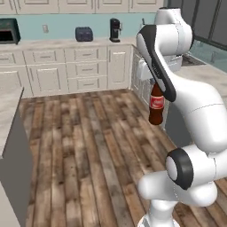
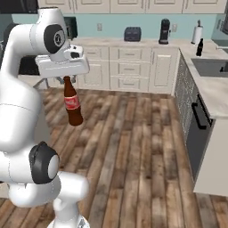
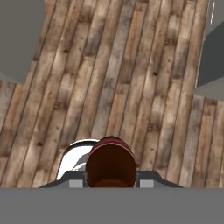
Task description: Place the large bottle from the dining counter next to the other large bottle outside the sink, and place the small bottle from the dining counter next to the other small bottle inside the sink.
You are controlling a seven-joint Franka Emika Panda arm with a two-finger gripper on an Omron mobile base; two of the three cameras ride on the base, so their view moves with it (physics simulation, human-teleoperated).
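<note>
The large bottle (image 1: 156,104), brown glass with a red label, hangs upright above the wooden floor. My gripper (image 2: 67,76) is shut on its neck. From above, the hand view shows the bottle's shoulders (image 3: 111,164) between my fingertips (image 3: 146,183). The sink (image 2: 213,67) is a dark basin set in the counter at the far right. A dark bottle (image 2: 200,46) stands on the counter behind the sink; it is too small to tell which bottle it is. The small bottle is out of view.
Cream cabinets (image 1: 80,66) line the back wall, with a toaster (image 2: 132,33) and a coffee machine (image 2: 164,31) on top. A dark dishwasher front (image 2: 198,120) faces the aisle. A marble counter corner (image 1: 9,111) juts in at left; whether it is the dining counter I cannot tell.
</note>
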